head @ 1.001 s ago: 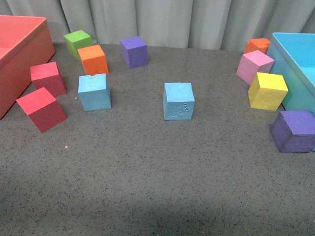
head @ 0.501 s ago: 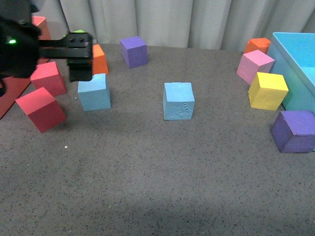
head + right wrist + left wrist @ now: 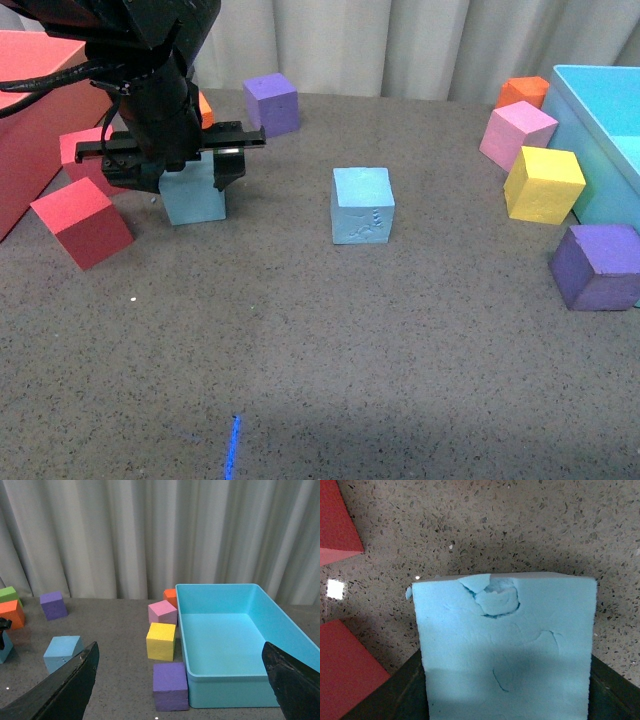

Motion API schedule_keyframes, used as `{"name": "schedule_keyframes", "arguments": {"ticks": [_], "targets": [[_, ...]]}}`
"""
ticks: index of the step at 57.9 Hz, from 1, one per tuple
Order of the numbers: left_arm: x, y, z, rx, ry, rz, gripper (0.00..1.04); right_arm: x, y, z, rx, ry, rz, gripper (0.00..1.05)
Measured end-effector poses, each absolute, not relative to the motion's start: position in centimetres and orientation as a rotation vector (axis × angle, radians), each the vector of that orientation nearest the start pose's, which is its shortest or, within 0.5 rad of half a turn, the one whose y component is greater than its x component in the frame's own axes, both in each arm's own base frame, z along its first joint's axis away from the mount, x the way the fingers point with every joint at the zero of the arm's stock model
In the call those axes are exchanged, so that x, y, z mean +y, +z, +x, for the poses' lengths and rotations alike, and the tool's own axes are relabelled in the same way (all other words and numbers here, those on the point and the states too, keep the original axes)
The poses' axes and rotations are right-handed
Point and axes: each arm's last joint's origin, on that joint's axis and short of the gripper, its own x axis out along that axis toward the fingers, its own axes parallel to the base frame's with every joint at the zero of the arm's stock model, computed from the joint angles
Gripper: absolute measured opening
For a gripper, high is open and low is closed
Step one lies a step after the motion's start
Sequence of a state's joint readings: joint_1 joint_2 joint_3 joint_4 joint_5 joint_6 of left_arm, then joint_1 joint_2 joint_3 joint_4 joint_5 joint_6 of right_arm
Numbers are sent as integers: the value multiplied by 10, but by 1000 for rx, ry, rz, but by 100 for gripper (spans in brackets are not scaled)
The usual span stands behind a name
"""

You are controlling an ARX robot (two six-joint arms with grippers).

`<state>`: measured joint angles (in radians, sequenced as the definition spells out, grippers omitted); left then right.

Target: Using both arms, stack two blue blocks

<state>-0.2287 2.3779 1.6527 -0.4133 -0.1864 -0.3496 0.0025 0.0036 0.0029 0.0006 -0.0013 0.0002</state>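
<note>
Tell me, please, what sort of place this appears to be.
Probably a robot-manipulation test bench: a speckled grey tabletop, a plain curtain backdrop, and the black left arm over a blue block among coloured cubes.

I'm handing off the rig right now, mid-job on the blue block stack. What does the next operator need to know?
Left gripper: down over the left blue block, a jaw on either side of it. Cannot tell whether they are clamped. That block sits on the table.
Right gripper: open, empty, raised above the table, out of the front view.
Second blue block: alone mid-table, embossed mark facing the front camera.
Done: nothing stacked yet.
Left to do: grasp, lift, and set one blue block on the other.
</note>
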Motion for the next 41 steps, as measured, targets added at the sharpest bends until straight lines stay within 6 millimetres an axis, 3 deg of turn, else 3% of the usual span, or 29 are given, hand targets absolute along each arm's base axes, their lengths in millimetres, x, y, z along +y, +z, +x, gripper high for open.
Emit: {"name": "schedule_keyframes", "arguments": {"ticks": [4,12,24,32,37,41], "targets": [[-103,82,463,1098,151,-81,56,0,164,98,0,4,0,95],[-108,88,457,1094,131,-75,52,0,164,98,0,4,0,95],[-132,119,444,1032,74,-57,49,0,164,98,0,4,0,95],[-168,151,431,969,3,-35,48,0,164,98,0,4,0,95],[-198,158,422,967,-46,1,48,0,164,98,0,4,0,95],[-210,158,419,969,-60,17,48,0,164,98,0,4,0,95]]}}
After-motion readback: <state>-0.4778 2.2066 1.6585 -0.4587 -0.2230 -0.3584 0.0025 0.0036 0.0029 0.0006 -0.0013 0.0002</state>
